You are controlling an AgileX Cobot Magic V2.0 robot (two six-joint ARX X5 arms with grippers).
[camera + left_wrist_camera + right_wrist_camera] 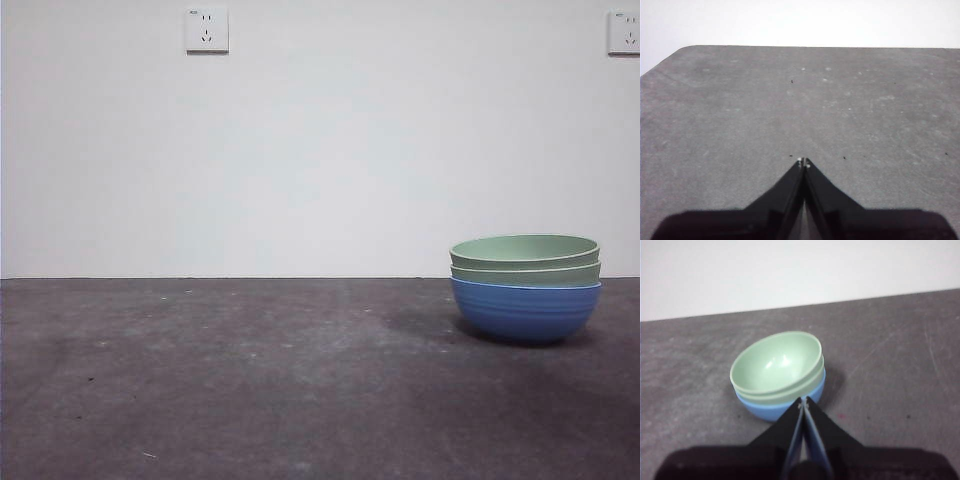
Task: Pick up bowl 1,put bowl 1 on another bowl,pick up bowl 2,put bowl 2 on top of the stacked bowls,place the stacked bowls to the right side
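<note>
My right gripper (804, 401) has its jaws pressed together, holding nothing, just short of the stacked bowls (777, 375). My left gripper (803, 161) is likewise pinched closed over bare table (740, 125). The stack sits at the table's right side: the blue bowl (525, 310) underneath, two green bowls (525, 256) nested inside. From the front I see neither arm; the green bowls show only their rims there, while the right wrist camera shows the top bowl's inside.
</note>
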